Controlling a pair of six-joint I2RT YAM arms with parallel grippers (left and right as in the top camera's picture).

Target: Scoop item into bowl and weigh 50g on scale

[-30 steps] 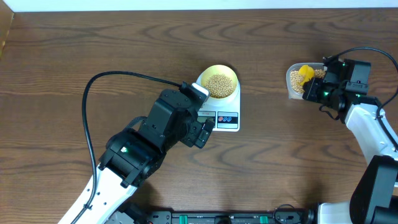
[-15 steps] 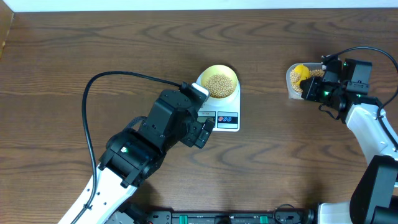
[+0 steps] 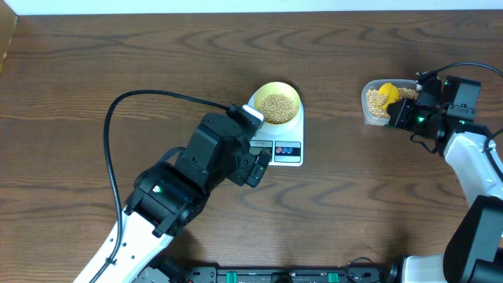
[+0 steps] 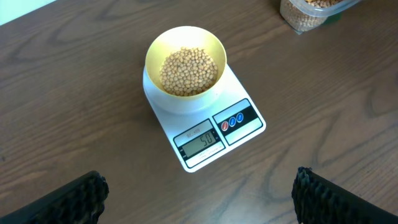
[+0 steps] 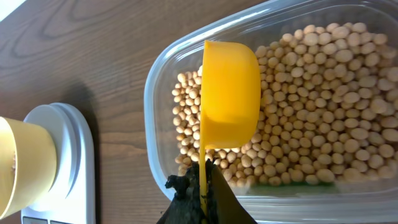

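Overhead: dark wood table [image 3: 94,55], white strip [image 3: 236,6] far edge | L gripper [image 4: 199,196] spread wide | R gripper [image 5: 202,190] clamps scoop [image 5: 229,93]

Tan beans [image 4: 189,70] fill pale-yellow bowl [image 4: 155,48] atop white scale [image 4: 239,93].

Robotics lab bench: left arm [image 3: 169,192], right arm [image 3: 471,157] (both cabled), wood-grain table [image 3: 354,220].

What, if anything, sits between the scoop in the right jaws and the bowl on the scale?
Nothing visible. Only bare table lies between the tub, where the scoop is, and the bowl on the scale. The left arm stands on the scale's far side from the tub.
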